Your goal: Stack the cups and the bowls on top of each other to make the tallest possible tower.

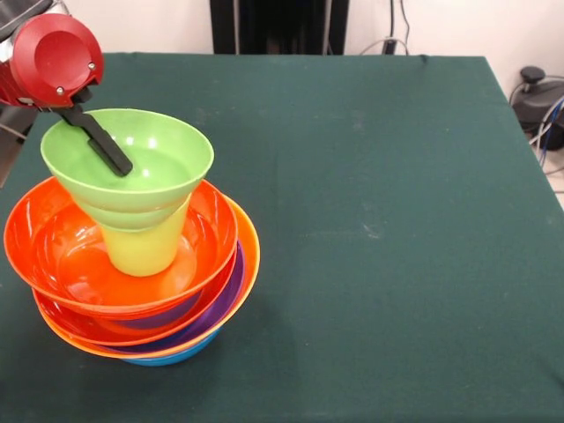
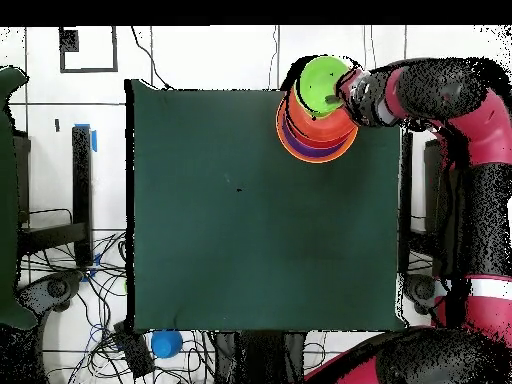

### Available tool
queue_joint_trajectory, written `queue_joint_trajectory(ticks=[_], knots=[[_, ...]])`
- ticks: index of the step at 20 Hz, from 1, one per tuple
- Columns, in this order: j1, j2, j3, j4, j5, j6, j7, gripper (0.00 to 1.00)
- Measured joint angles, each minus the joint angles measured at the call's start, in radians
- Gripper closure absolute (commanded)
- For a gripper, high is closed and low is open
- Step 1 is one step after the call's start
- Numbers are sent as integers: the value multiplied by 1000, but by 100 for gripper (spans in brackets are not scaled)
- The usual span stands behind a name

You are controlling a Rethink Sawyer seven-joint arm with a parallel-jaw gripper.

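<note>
Tower (image 1: 132, 304) of nested bowls at the front view's lower left, on the green table (image 1: 379, 229): a blue bowl (image 1: 172, 356) lowest, then orange (image 1: 249, 256), purple (image 1: 220, 310) and red-orange (image 1: 79, 328) rims, with a big orange bowl (image 1: 53, 242) uppermost. Inside it stands the yellow tumbler (image 1: 145, 247), mouth up, carrying the small lime-green bowl (image 1: 167, 163). The gripper (image 1: 107, 148) reaches into that bowl from the arm's red end (image 1: 51, 60); only one dark finger (image 1: 95, 137) shows, lying against the bowl's inner wall, so whether the claw is wide or narrow cannot be told. The rest of the cloth is bare. Only the overhead view shows the arm (image 2: 470, 130) curving alongside the table, the tower (image 2: 315, 130) at a table corner, a chair (image 2: 45, 220), cables (image 2: 70, 280) and a blue object on the floor (image 2: 166, 343).
</note>
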State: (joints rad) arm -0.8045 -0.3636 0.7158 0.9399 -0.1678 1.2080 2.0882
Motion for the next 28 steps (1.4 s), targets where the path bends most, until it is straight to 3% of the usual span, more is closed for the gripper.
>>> queue_joint_trajectory(ticks=[16, 28], knots=[[0, -15, 0, 0, 0, 19, 0, 100], [-1, -70, 0, 2, 1, 19, 0, 100]])
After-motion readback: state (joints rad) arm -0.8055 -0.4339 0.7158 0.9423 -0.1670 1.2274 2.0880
